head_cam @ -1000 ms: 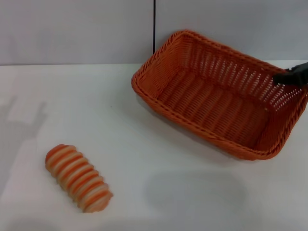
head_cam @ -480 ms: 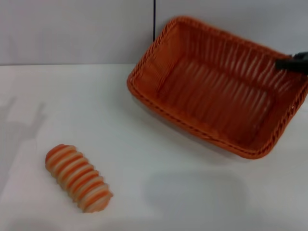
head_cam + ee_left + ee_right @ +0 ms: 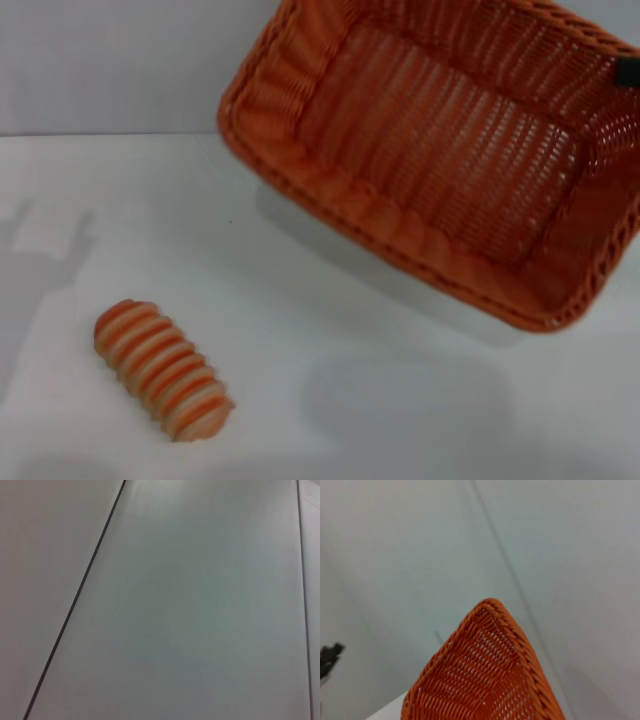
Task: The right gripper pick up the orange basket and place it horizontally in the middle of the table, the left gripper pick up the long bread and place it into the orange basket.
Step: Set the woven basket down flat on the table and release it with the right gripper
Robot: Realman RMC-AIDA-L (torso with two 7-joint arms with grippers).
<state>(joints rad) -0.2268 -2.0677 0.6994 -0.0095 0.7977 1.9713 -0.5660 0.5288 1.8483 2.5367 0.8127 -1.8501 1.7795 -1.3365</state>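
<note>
The orange basket (image 3: 440, 150) hangs tilted above the white table (image 3: 330, 420) at the back right, its open side turned toward me and a shadow under it. Only a black tip of my right gripper (image 3: 628, 70) shows, at the basket's far right rim, holding it. In the right wrist view one corner of the orange basket (image 3: 485, 680) fills the lower middle. The long bread (image 3: 163, 369), striped orange and cream, lies slantwise on the table at the front left. My left gripper is out of view; its wrist view shows only grey wall panels.
A grey wall (image 3: 120, 60) stands behind the table. A small dark shape (image 3: 330, 656) sits at the edge of the right wrist view; I cannot tell what it is. Bare tabletop lies between the bread and the basket.
The basket has risen off the table, tilted more steeply and swung nearer and to the left. The right gripper tip has moved up with it. The bread has not moved.
</note>
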